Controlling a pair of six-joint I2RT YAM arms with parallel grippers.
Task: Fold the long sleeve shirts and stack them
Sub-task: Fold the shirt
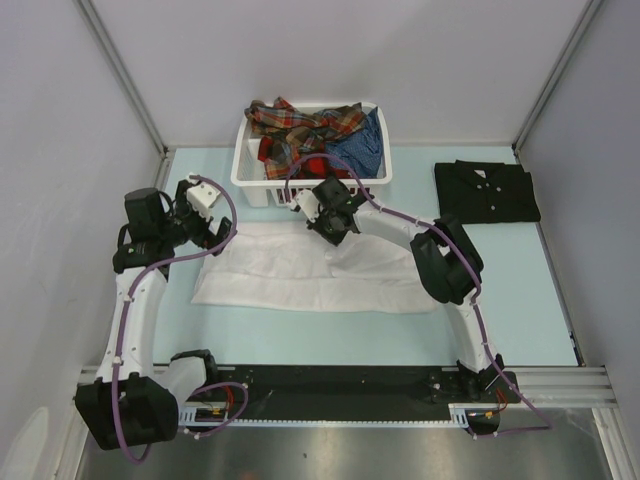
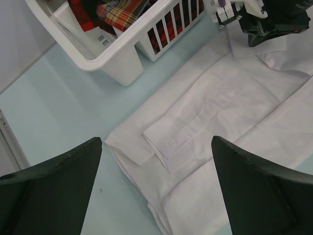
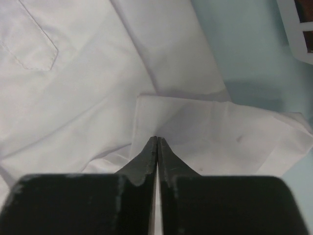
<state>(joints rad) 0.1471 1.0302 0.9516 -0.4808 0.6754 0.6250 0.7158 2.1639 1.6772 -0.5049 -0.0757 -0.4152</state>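
Looking from above, the white shirt (image 1: pixel 300 270) lies spread on the tabletop (image 1: pixel 500 290) before the basket (image 1: pixel 243 170). The folded black shirt (image 1: pixel 487 190) sits well apart at far right, probably starting the stack. The right tool (image 1: pixel 327 228) sits at the white shirt's far edge.

Left wrist: the left tool (image 2: pixel 156 142) hangs wide open over a cuff (image 2: pixel 168 147), empty, with room around.

Right wrist: the fingers (image 3: pixel 146 156) are shut at a fold's edge; whether cloth is caught, I cannot tell.
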